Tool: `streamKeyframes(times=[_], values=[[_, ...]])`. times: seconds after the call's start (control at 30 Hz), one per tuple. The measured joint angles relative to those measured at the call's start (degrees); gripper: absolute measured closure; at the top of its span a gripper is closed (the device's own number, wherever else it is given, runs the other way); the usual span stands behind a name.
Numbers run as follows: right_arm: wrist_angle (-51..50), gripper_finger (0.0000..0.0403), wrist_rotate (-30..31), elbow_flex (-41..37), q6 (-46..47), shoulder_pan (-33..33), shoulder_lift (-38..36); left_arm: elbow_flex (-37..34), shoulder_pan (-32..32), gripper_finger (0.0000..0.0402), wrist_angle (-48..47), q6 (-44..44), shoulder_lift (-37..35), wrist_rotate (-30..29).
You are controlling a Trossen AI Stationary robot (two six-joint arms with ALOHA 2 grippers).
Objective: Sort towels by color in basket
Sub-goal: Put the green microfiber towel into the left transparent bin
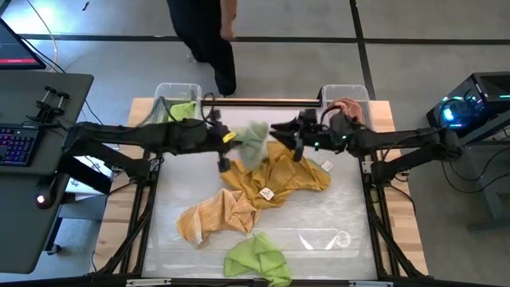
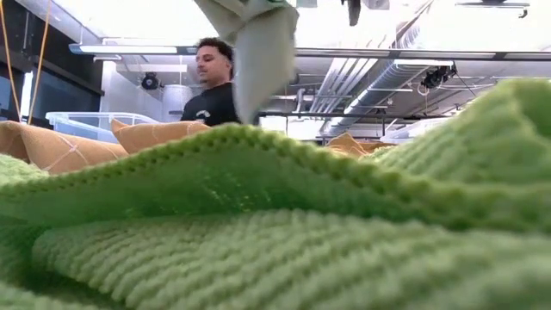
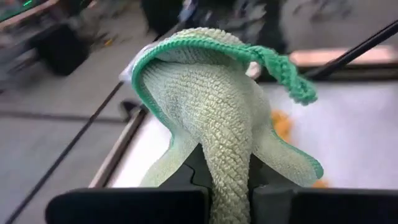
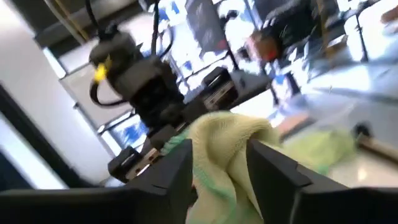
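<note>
A pale sage green towel with a darker green hem hangs in the air over the table's far middle, between my two grippers. My left gripper reaches in from the left and is shut on it. My right gripper comes from the right and is open beside it. A mustard yellow towel and a light orange-tan towel lie crumpled on the table below. A lime green towel lies at the near edge and fills the low view. My left gripper pinches the sage towel between its two fingers at a bunched fold, coming level from the table's left. The cloth rises past the fingers and flops over, its green hem on top. The towel is lifted clear of the table. My right gripper is open just beside the sage towel, coming level from the table's right, facing the left gripper. In the low view the towel hangs slack.
Two clear bins stand at the far edge: the left bin holds a lime green towel, the right bin a dusty pink-brown one. A person stands beyond the far edge. Bare table shows at the near right.
</note>
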Motion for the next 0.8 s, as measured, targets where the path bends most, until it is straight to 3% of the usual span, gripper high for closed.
streamKeyframes(times=[0.27,0.47,0.67,0.8], values=[[-0.85,0.0251,1.19,1.25,-6.55,-1.11,-3.58,7.57,2.46,0.0396,-26.53,-3.87,-7.60,-23.16],[-4.04,0.0254,1.95,1.27,-6.25,-1.34,-3.85,8.21,8.34,0.0397,-37.51,-8.83,-15.37,-33.45],[-5.41,0.0254,2.56,1.27,-6.17,-1.34,-3.86,6.00,16.73,0.0398,-40.38,-7.20,-20.78,-36.30],[-5.46,0.0254,2.79,1.27,-6.48,-1.34,-3.86,1.73,22.37,0.0398,-40.35,-7.93,-22.71,-30.72]])
